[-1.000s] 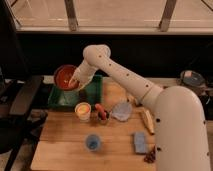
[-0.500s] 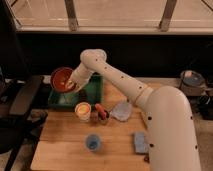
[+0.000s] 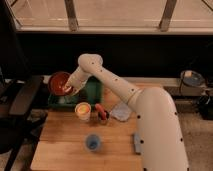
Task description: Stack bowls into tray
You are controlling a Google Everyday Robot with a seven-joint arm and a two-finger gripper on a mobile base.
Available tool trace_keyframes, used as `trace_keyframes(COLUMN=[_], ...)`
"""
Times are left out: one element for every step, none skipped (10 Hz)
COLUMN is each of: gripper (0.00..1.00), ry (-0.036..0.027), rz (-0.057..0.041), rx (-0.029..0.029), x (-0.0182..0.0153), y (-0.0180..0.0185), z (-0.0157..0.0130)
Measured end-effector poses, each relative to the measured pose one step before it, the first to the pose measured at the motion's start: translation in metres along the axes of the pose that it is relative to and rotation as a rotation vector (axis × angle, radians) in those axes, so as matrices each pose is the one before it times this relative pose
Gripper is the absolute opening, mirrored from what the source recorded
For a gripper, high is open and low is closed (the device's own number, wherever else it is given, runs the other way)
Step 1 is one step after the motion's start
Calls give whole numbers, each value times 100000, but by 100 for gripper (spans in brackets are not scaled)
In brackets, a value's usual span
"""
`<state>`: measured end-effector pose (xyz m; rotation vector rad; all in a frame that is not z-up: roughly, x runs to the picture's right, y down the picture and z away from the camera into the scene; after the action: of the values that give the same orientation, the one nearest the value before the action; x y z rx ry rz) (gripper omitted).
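At the far left of the wooden table (image 3: 65,145), the red-orange bowl (image 3: 59,82) hangs tilted above the left end of the green tray (image 3: 92,90), its open side facing toward the camera. The gripper (image 3: 68,90) sits at the bowl's right lower rim, touching it, and is opening to let go of the bowl; how far its fingers are spread cannot be told, since they merge with the rim. The purple bowl is not seen apart; the tray's inside is mostly hidden behind the bowl and the arm (image 3: 107,80). The tray itself lies at the table's far left edge, under the forearm. Just near of the tray stands a white-orange cup (image 3: 83,110). To its right lies a slim red object (image 3: 101,112), then a pale crumpled cloth (image 3: 121,112). Nearer the camera, a small blue cup (image 3: 92,142) stands about mid-table. At the right edge a grey-blue object (image 3: 136,142) lies beside the robot's white body.
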<state>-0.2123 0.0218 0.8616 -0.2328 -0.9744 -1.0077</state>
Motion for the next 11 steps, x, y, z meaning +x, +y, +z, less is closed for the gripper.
trace_keyframes(gripper=[54,66,75,80,80,80,80,80,80,80,80], ry=[-2245,-1993,-887,-710,-511,-279,-351,-41,128,631,1839], rz=[-471,-212,463,698,343,240,323,525,142,-29,-339], rx=[-860,-806,-518,-460,-230,17,-9,50,-32,208,336], x=[-155,-173,41,105,1,1,8,86,19,41,-3], y=[-50,26,294,419,173,69,115,236,136,-19,-198], z=[1329,1086,305,263,225,138,178,-85,-28,-229,-843])
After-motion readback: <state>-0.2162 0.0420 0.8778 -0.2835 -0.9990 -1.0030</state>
